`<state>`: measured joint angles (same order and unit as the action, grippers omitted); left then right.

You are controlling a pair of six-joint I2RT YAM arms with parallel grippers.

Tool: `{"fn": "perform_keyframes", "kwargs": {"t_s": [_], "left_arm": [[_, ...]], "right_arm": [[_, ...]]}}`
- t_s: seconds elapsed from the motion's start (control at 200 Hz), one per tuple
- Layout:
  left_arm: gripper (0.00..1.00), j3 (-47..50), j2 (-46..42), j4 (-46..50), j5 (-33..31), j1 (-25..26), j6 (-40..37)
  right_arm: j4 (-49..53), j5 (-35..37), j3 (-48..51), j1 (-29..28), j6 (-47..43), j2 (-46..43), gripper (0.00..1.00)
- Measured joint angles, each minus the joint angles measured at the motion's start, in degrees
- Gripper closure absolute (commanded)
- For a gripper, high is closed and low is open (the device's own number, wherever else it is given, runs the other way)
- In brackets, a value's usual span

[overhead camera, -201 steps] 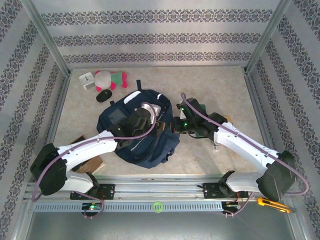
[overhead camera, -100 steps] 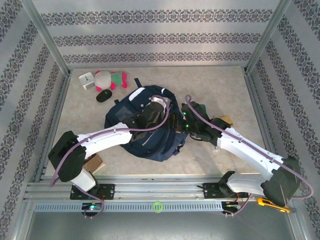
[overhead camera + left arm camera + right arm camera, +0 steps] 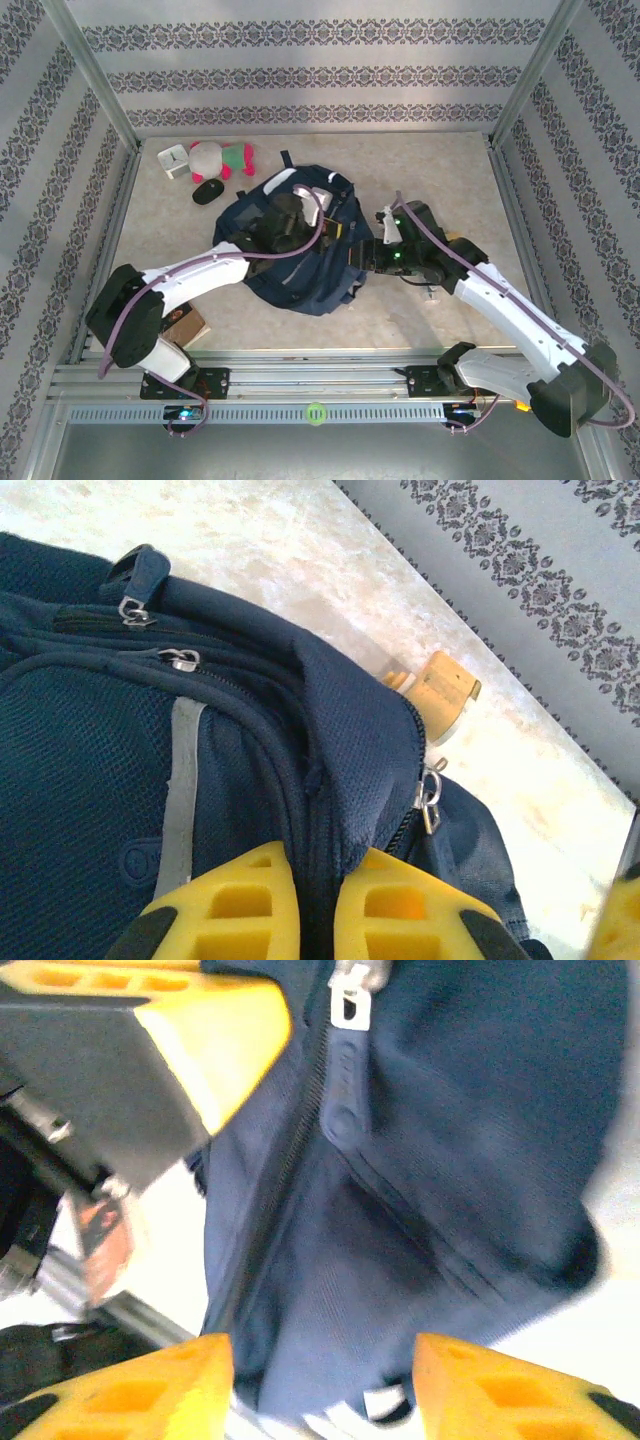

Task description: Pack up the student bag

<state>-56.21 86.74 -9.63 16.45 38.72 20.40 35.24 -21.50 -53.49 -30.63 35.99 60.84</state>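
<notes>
Two yellow fingers of the left gripper [image 3: 320, 852] pinch a fold of the student bag [image 3: 310, 280] beside its zip. The right gripper [image 3: 322, 1342] stands open at the bag's right edge. The bag lies mid-surface [image 3: 440, 170], with bare room behind and to its right.

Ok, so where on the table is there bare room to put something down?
Bare tabletop lies at the far right, between the student bag, the back wall and the right arm. A smaller patch sits at the near edge, between bag and arm. The far left corner is crowded: plush toy, white cube, black mouse.
</notes>
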Motion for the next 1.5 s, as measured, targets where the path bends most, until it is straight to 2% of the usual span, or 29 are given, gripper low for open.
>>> {"fn": "perform_keyframes", "kwargs": {"t_s": [0.165, 0.3, 0.5, 0.56, 0.759, 0.799, 0.839, 0.939, 0.974, 1.049, 1.134, 1.184, 1.384, 1.499], "left_arm": [[1.0, 5.38, -5.29, -0.2, 9.57, -6.05, -9.11], [1.0, 7.69, -8.72, 0.81, 17.14, -7.34, -15.93], [1.0, 11.1, -14.23, 1.66, 24.33, -7.41, -23.39], [1.0, 11.39, -14.67, 1.64, 25.35, -7.48, -24.46], [1.0, 13.0, -14.82, 0.11, 26.69, -7.74, -25.38], [1.0, 13.31, -14.82, -0.07, 26.64, -7.82, -25.38], [1.0, 13.51, -14.82, -0.13, 26.62, -8.0, -25.35], [1.0, 13.75, -14.8, -0.24, 26.34, -8.09, -24.87], [0.97, 13.75, -14.8, -0.24, 26.14, -8.09, -24.48], [0.82, 13.75, -14.82, 0.02, 25.11, -8.09, -23.61], [0.64, 13.68, -15.08, 1.51, 23.52, -8.04, -21.97], [0.58, 13.29, -16.24, 3.08, 22.25, -8.04, -21.14], [0.54, 8.66, -24.55, 13.16, 13.97, -7.39, -12.13], [0.5, 5.64, -29.38, 21.59, 8.24, -3.74, -5.73]], "right_arm": [[-2.23, -10.49, 1.11, 9.4, -0.2, -5.64, 0.44], [-8.22, -16.7, 2.84, 13.29, 3.37, -2.51, 0.41], [-13.68, -19.1, 4.28, 11.5, 9.27, 7.08, 0.36], [-15.1, -19.12, 4.31, 9.88, 10.6, 8.33, 0.32], [-20.52, -18.62, 5.09, 6.47, 15.87, 10.47, 0.31], [-21.22, -18.47, 5.29, 6.34, 16.55, 10.95, 0.33], [-21.84, -18.36, 5.38, 6.03, 17.27, 11.45, 0.41], [-23.39, -17.31, 5.75, 5.6, 18.56, 12.52, 0.74], [-23.91, -16.72, 6.29, 5.38, 18.99, 12.74, 0.82], [-25.64, -15.67, 7.85, 5.2, 19.89, 12.83, 1.0], [-27.96, -14.25, 9.25, 4.24, 22.03, 12.68, 1.0], [-28.68, -12.79, 10.08, 3.39, 22.95, 12.28, 1.0], [-29.9, -8.17, 11.37, 1.2, 25.86, 9.7, 1.0], [-31.04, -6.4, 11.37, -0.02, 26.93, 8.72, 1.0]]}}
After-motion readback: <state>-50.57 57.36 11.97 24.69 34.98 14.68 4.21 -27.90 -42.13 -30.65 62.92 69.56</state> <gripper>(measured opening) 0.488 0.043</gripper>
